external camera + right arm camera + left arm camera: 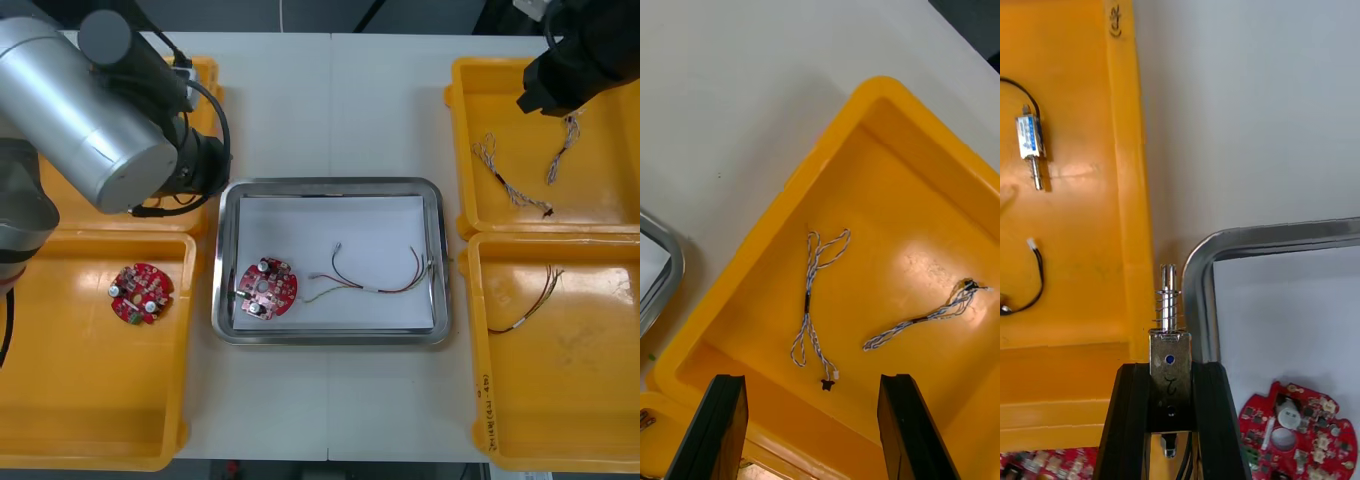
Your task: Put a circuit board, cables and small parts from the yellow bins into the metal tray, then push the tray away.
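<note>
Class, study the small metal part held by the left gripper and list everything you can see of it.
The small metal part is silvery: a boxy body with a blue dot and a scrawled mark, and a thin rod wound with a coil spring projecting from its end. The left gripper is shut on it, one black finger against each side of the body, so the rod points out beyond the fingertips. Its tip shows between the yellow bin and a corner of the metal tray.
</note>
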